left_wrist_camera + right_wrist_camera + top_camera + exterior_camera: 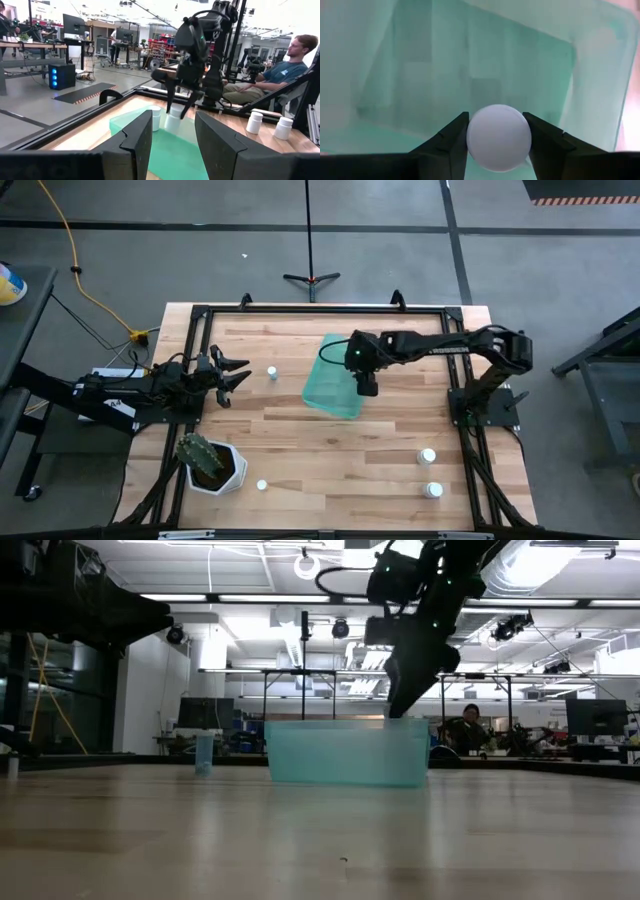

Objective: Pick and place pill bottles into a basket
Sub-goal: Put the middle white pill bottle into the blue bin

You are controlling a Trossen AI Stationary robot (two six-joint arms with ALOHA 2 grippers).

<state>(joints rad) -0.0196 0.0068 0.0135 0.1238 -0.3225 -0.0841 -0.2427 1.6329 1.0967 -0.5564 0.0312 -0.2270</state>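
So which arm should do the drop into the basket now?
Right: its gripper is shut on a bottle directly over the basket. The left gripper sits open near the table's left edge, holding nothing.

Right tool (366,387) over teal basket (330,378), left tool (238,374) beside bottle (272,373)

We see a table (300,440) of pale wooden planks, smooth with a slight sheen, framed in matt black metal. The basket (332,378) is translucent teal plastic, glossy and smooth. The pill bottle (498,137) between the right gripper (498,145)'s matt black fingers (451,142) looks smooth, matt white plastic.
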